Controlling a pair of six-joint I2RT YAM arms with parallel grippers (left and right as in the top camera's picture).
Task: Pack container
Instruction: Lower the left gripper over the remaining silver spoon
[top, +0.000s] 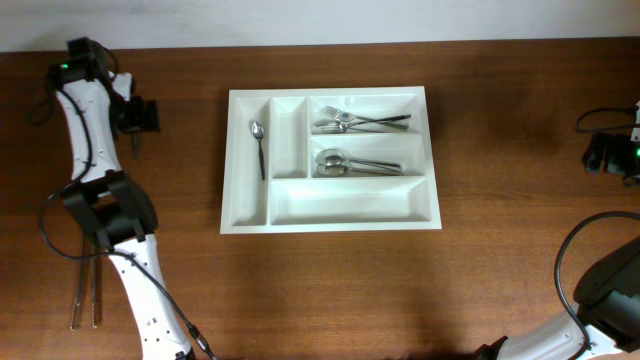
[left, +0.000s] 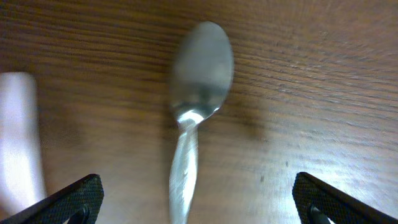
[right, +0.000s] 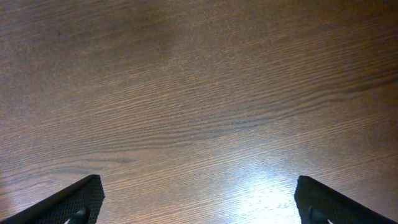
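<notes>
The container (top: 340, 204) lies flat at the middle of the table (top: 330, 300), its long side running across. Its leftmost narrow compartment holds a teaspoon (top: 259, 145). Forks (top: 360, 121) lie in its top long compartment and spoons (top: 350, 163) in the one below. Off the container, the left gripper (left: 199, 202) hangs released, jaws spread wide, over a loose spoon (left: 200, 68) lying on the wood. The right gripper (right: 199, 199), likewise released, faces the tabletop.

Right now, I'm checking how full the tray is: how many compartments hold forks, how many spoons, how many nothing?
Compartments of the container holding forks: 1
Holding spoons, a lone spoon and a spoon pile: 2
Empty: 2
Total: 5 compartments
</notes>
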